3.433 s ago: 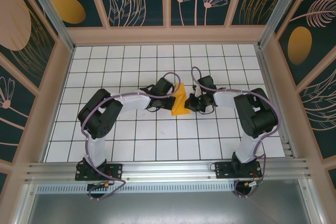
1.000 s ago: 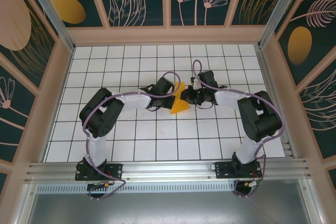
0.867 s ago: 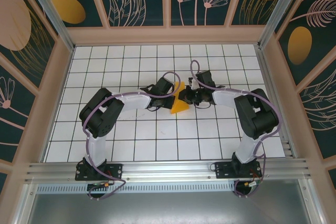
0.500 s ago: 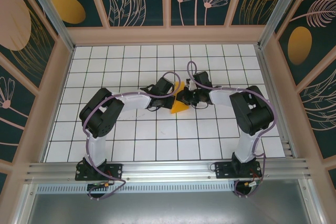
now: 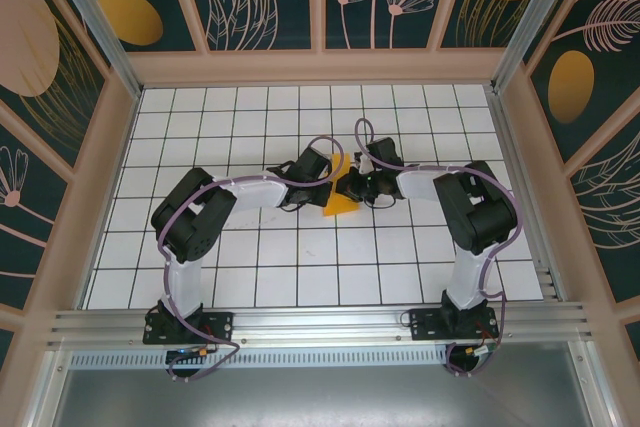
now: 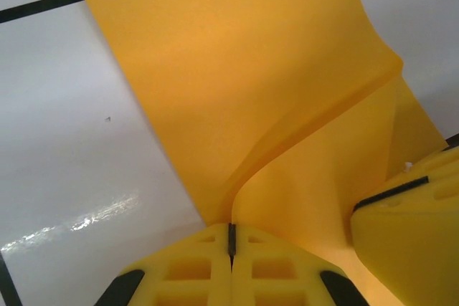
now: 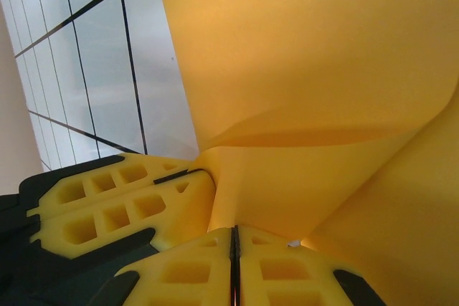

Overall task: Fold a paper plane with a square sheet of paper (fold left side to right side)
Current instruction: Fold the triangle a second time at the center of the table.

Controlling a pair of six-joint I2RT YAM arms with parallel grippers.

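One square sheet of paper point(image 5: 340, 205), two arms, one counter point(image 5: 300, 277). Left fingers point(image 6: 188, 266) are clenched on the sheet's edge; right fingers point(image 7: 183, 274) are slightly open, just beside them. The sheet is held at mid-counter between both wrists, buckled upward, not flat. Its visible long axis runs far to near, widening toward the near side. Against the earliest frame, the right fingers have closed in leftward, and the sheet shows narrower and more bunched
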